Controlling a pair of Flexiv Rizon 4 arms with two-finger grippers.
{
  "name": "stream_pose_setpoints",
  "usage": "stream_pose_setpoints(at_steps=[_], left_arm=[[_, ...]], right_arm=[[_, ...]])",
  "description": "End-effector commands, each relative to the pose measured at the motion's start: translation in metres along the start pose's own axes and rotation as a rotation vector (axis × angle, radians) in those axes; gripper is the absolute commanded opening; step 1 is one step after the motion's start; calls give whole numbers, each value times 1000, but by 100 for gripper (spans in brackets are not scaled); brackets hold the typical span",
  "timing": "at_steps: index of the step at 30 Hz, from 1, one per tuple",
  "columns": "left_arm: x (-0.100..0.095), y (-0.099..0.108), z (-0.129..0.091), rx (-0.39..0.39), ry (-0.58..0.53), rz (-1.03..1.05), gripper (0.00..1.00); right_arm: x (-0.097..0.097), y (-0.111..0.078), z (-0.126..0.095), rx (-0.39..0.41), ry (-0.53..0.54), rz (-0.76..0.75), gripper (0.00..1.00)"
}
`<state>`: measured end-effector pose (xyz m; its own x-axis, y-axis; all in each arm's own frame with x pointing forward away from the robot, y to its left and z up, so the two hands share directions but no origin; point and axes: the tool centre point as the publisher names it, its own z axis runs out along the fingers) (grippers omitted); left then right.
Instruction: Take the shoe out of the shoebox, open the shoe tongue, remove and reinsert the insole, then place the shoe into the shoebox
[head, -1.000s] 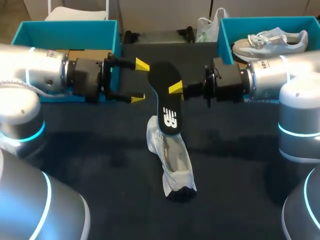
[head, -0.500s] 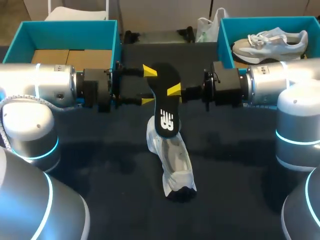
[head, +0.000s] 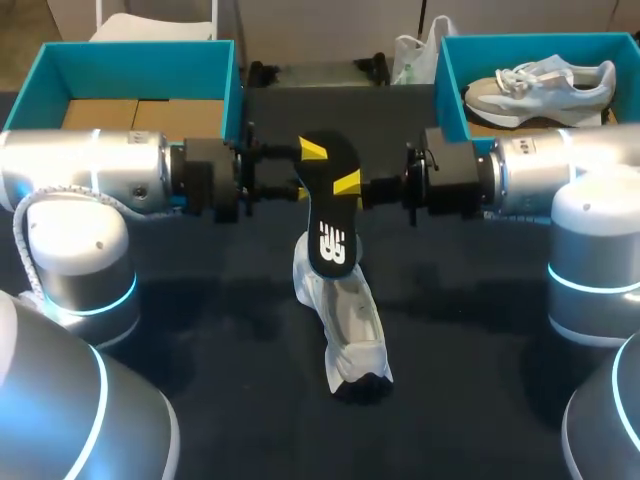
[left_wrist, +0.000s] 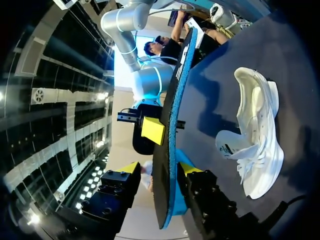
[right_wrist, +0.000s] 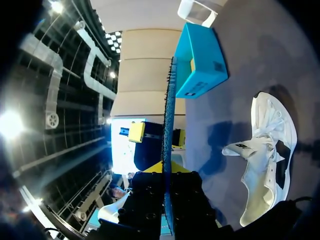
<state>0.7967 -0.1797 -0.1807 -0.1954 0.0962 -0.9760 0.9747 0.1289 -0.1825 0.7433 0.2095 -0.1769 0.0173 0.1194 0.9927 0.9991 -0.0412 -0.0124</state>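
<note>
Insole (head: 328, 205), head view: held roughly level over the middle of the table (head: 480, 330), its near end well above the shoe.
Shoe (head: 345, 320), head view: lying white on the dark table below the insole, toe pointing away from the robot.
Right gripper (head: 350, 185), head view: coming in from the right, clamping the insole's far part.
Left gripper (head: 308, 170), head view: coming in from the left, straddling the insole's far end.
Left teal shoebox (head: 130, 60): sitting at the far left corner.
Right teal shoebox (head: 520, 45): sitting at the far right, holding a grey sneaker (head: 545, 85).
Insole (left_wrist: 167, 150), left wrist view: showing edge-on between the fingers, blue underside facing one yellow tip.
Left gripper (left_wrist: 161, 170), left wrist view: half open, one finger standing apart from the black face, not yet gripping.
Shoe (left_wrist: 257, 145), left wrist view: lying beside and beyond the fingers, well apart.
Insole (right_wrist: 169, 150), right wrist view: reaching edge-on straight out of the gripper.
Right gripper (right_wrist: 167, 172), right wrist view: pinching the insole from both sides.
Left gripper (right_wrist: 157, 135), right wrist view: facing from ahead, one yellow tip on each side of the insole.
</note>
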Motion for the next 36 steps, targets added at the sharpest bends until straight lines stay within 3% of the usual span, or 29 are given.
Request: stream_pose_setpoints(at_steps=[1,13,19,27,36], left_arm=[[2,-3,4,-9,1,6,44],[1,-6,6,-16,4,39,29],[2,-5,7,-20,8,44,29],[3,-3,10,-19,11,44,20],[3,-3,12,-11,12,50,19]], right_arm=[[0,-1,2,-4,0,0,0],[-1,1,1,0,2,3,0],[0,2,-1,1,1,5,0],[0,1,-2,2,4,8,0],[-1,0,-2,2,7,12,0]])
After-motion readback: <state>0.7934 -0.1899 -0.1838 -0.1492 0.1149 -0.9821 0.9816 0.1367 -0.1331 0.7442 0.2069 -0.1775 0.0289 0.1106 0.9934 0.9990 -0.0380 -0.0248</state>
